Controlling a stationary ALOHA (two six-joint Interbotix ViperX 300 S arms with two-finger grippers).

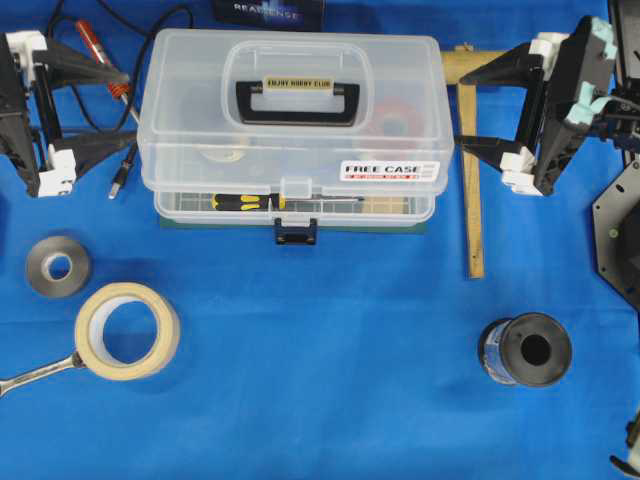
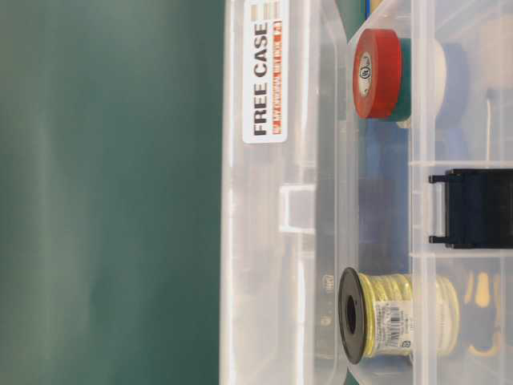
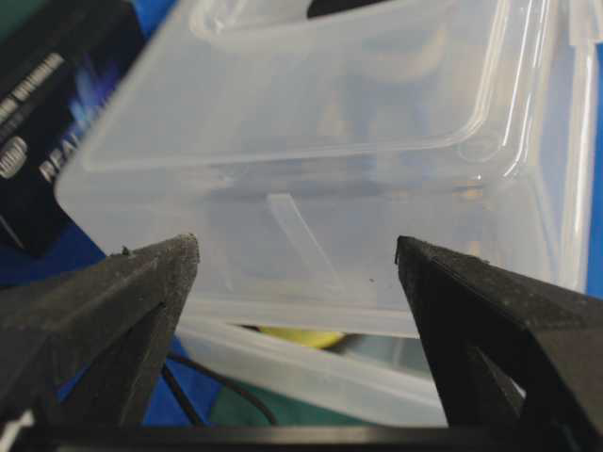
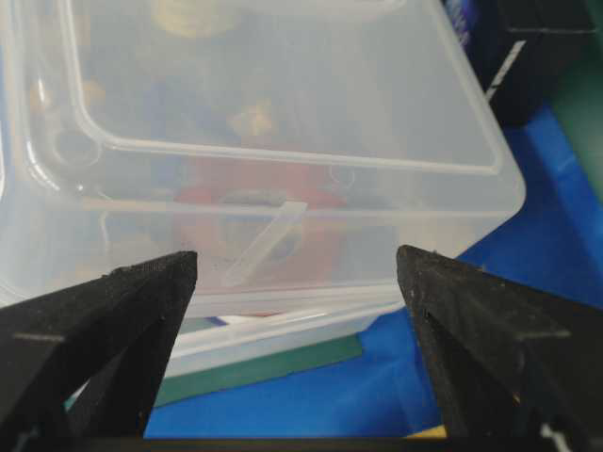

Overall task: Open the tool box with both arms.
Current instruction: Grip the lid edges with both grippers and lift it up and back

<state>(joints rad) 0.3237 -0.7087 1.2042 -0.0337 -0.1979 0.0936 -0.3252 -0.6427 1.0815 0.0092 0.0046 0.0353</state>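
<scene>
With the tool box (image 1: 290,130) sitting partly open at the top middle of the frame and the left gripper (image 1: 128,108) and right gripper (image 1: 460,105) spread wide and empty at its ends, I'd worry that uneven pushes could skid it before the lid is fully open.

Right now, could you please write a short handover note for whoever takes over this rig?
Left gripper: jaws open, empty, just off the tool box's left end.
Right gripper: jaws open, empty, just off its right end.
Tool box: mid-table on the blue cloth, lid partly raised, dark blue front latch undone.
Done: both arms lined up at the ends.
Left: raise the lid the rest of the way.
</scene>
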